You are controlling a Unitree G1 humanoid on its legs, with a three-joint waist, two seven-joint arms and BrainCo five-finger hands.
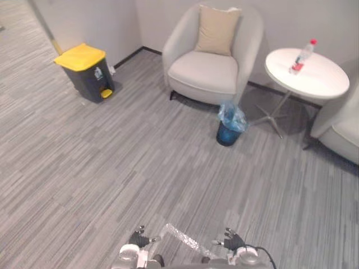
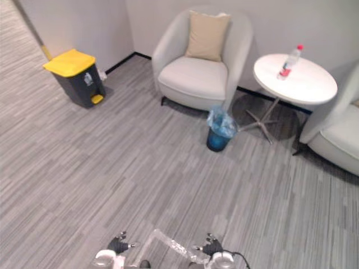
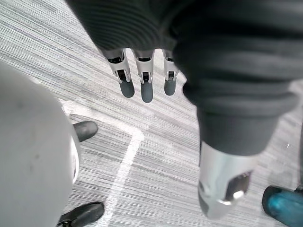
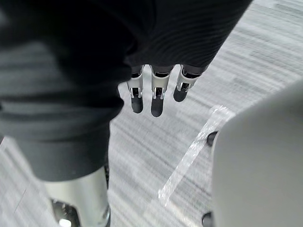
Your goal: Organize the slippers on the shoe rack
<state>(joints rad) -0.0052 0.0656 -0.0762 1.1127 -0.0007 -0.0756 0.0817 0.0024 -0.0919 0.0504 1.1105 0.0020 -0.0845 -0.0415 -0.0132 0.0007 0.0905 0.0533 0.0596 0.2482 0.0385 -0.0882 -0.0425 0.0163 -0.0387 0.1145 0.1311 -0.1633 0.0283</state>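
Left hand [image 3: 146, 90] and right hand [image 4: 157, 101] hang over the grey striped carpet floor [image 1: 112, 168], fingers straight and empty; where the slippers lie I cannot tell, though such light, floppy things are probably best pinched at the heel.

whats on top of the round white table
One clear bottle with a red cap, near the middle of the table. The tabletop covers part of its legs beneath.

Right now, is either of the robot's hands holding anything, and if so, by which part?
Nothing is held. The left hand and the right hand both hang above the carpet, fingers straight and empty.
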